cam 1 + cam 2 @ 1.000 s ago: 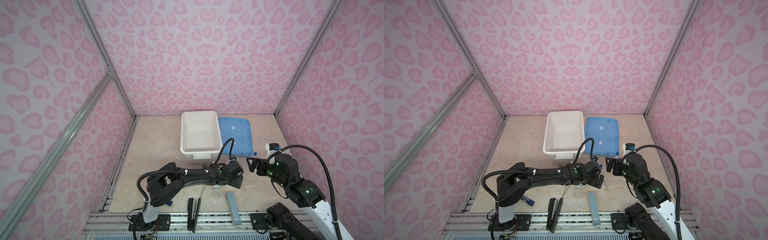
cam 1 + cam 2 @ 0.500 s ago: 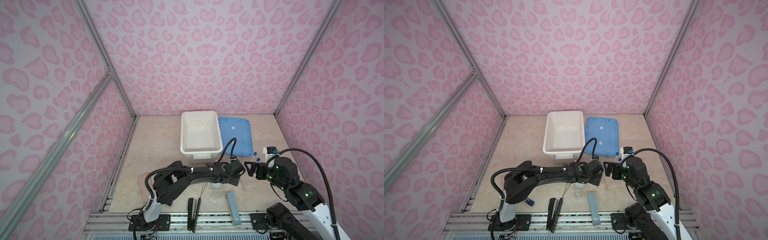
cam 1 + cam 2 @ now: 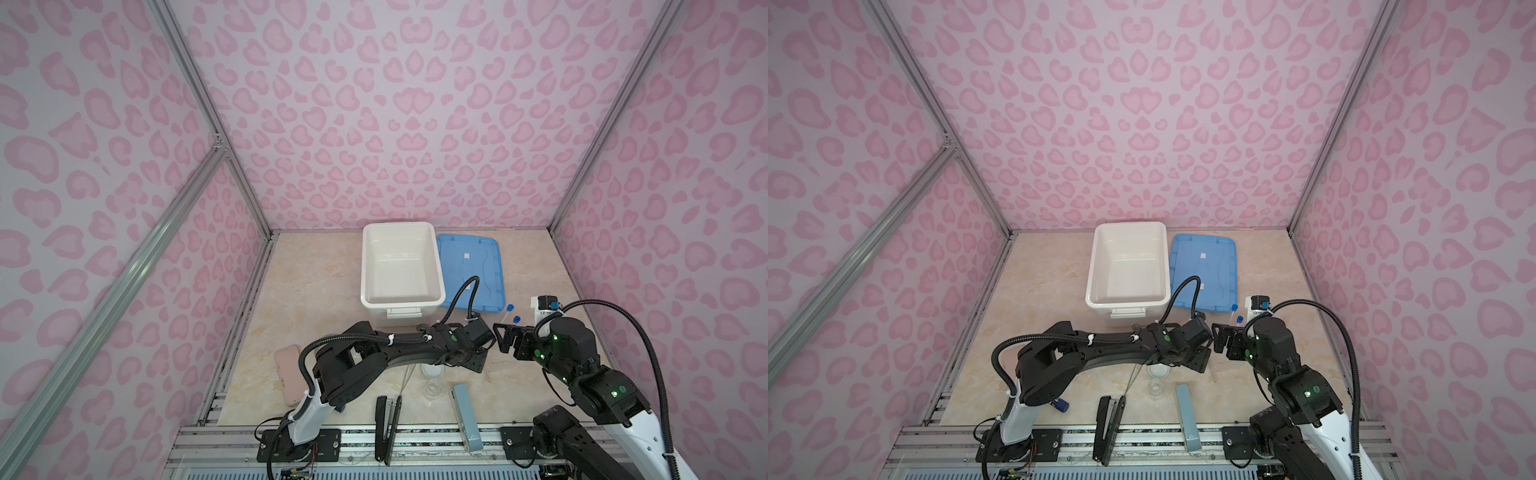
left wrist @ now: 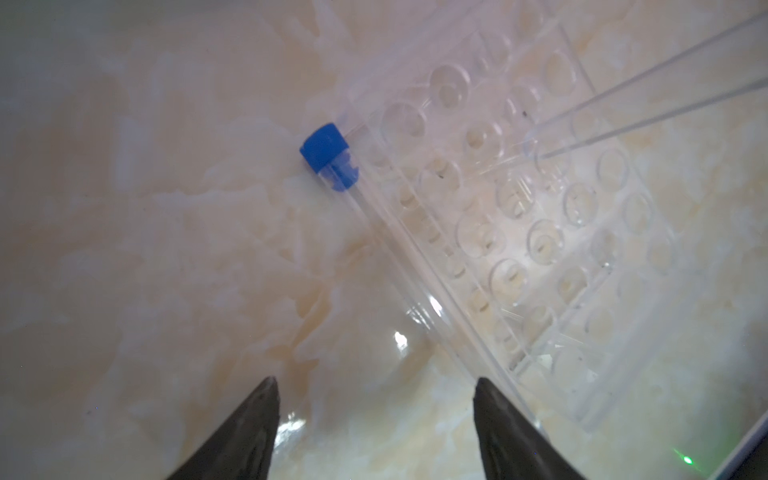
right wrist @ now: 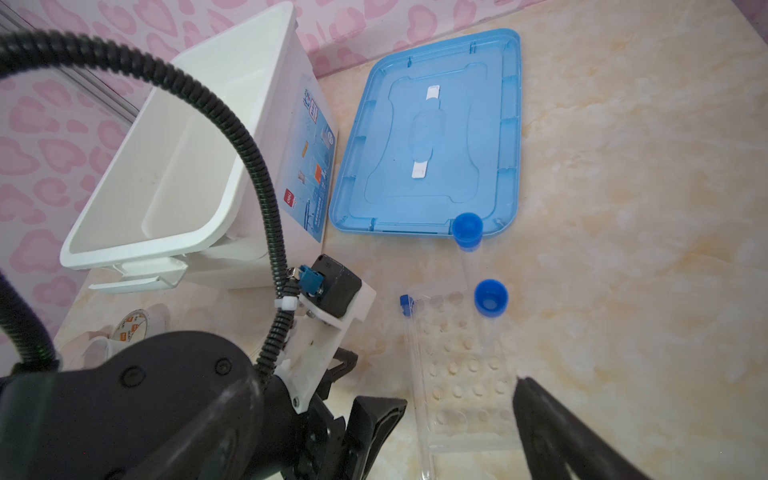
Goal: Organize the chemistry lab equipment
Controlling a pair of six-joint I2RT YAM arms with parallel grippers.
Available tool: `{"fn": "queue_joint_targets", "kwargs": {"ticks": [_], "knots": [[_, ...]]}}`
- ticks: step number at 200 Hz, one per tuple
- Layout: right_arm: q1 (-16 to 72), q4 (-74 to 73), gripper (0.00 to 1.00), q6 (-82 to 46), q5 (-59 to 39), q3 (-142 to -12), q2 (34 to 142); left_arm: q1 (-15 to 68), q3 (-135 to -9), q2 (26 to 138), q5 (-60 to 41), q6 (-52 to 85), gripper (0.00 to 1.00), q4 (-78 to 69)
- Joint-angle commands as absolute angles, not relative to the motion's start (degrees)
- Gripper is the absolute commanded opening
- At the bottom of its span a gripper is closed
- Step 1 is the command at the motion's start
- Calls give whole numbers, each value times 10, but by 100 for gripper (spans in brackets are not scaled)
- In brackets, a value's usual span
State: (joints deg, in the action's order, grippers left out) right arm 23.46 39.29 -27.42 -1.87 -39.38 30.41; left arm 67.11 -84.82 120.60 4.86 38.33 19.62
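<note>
Black and spread wide, our left pincer [image 4: 374,380] hangs low over the table [image 4: 145,249], pinching nothing; bare stone shows between its tips. A clear tube [image 4: 390,237] lies flat just ahead, not centred in the gap: it runs close by one finger and rests along the long edge of the rack [image 4: 561,232].

We judge the step to be picking this tube up. We should shift sideways until the tube sits midway, then come down at its middle, away from the cap [image 4: 324,145]. With the rack touching it, one finger has little room, so we may first nudge the tube clear. It is round and smooth and will likely roll.

Our right pincer [image 5: 459,390], at three o'clock from the left in both top views, stands open over the rack and could steady it. Two other tubes [image 5: 490,297] stand in it. The bin [image 3: 401,266] sits at eleven o'clock, its lid [image 3: 471,270] at twelve.
</note>
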Motion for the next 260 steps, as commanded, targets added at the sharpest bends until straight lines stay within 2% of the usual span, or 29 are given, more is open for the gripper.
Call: {"fn": "queue_joint_targets", "kwargs": {"ticks": [1, 70, 140, 172, 252, 260], "knots": [[234, 395, 98, -276, -11, -390, 304, 667, -854, 1215, 37, 385, 75, 192], [234, 399, 98, -276, -1, -378, 281, 664, -872, 1229, 20, 397, 75, 178], [234, 393, 98, -274, 0, -374, 269, 657, -899, 1270, 41, 394, 75, 231], [234, 395, 98, -276, 3, -375, 263, 656, -888, 1259, 56, 384, 65, 258], [233, 398, 98, -279, 11, -374, 266, 657, -875, 1238, 56, 369, 64, 293], [234, 398, 98, -278, 11, -374, 267, 657, -875, 1235, 53, 369, 59, 300]]}}
